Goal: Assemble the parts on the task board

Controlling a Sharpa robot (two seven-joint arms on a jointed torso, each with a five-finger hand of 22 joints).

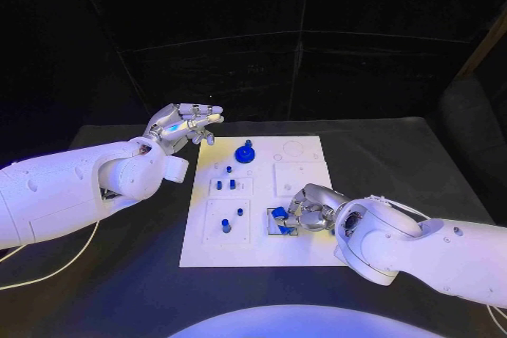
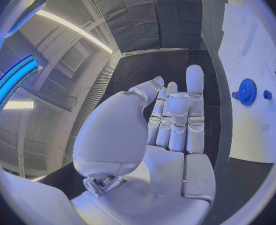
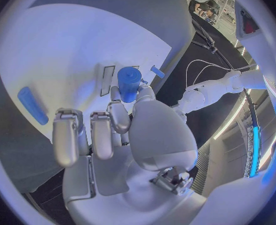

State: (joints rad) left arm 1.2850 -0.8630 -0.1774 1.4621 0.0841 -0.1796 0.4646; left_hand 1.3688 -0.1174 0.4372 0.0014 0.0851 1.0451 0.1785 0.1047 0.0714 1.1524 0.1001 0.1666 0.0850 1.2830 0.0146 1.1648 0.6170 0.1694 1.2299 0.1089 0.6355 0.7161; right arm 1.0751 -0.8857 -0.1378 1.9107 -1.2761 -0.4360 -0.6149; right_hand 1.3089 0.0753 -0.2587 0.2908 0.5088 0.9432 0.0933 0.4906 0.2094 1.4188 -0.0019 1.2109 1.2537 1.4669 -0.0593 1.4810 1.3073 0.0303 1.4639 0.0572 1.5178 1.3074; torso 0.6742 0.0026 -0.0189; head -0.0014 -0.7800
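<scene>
The white task board (image 1: pixel 301 243) lies in the middle of the black table. My right hand (image 1: pixel 304 210) is low over its near right part and pinches a blue cylinder part (image 1: pixel 280 215) (image 3: pixel 129 83) between thumb and a finger, by a small metal frame. My left hand (image 1: pixel 186 123) (image 2: pixel 169 120) hovers off the board's far left corner, palm facing sideways, fingers extended and holding nothing. A blue gear (image 1: pixel 245 154) (image 2: pixel 246 91) stands at the board's far middle. Several small blue pegs (image 1: pixel 225 183) stand in the left panels, and one peg (image 1: pixel 225 224) nearer.
Black table (image 1: pixel 423 162) stretches around the board on all sides. A loose blue bar (image 3: pixel 33 105) lies on the board near my right hand. A white cable (image 1: pixel 42 276) trails at the near left under my left arm.
</scene>
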